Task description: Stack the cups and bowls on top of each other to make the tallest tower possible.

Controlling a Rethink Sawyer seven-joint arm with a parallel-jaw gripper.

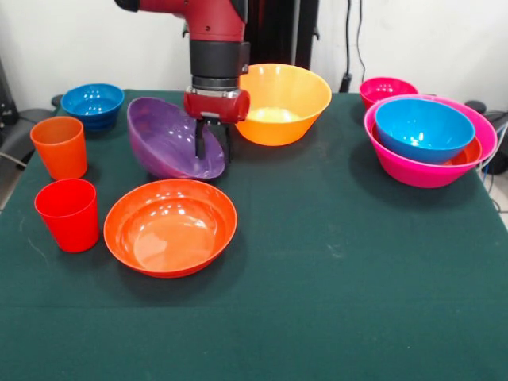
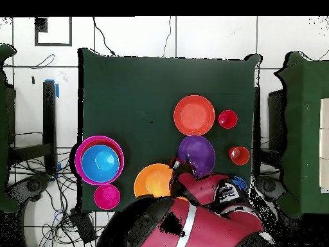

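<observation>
Purple plastic is what we see in the gripper (image 1: 213,144): its fingers are open around the rim of the purple bowl (image 1: 168,139), one finger inside and one outside, and the bowl is tilted with its mouth turned toward the camera in the front view. Just behind it, on the green table (image 1: 333,278), stands the yellow-orange bowl (image 1: 282,103), close enough that the arm partly covers its edge. In front of the purple bowl a shallow red-orange bowl (image 1: 171,226) lies flat, near but apart. Beside these we find the orange cup (image 1: 59,147) and the red cup (image 1: 68,214), both upright, one behind the other, and a blue bowl (image 1: 93,105) sits at the far corner behind them. The tower (image 1: 429,155) stands well apart on the other side of the table: we see a large pink bowl holding a second red-orange bowl, of which only the rim shows, and a blue bowl nested on top. A small pink-red bowl (image 1: 386,89) rests just behind it. From overhead, the arm hides part of the purple bowl and the yellow-orange one.
</observation>
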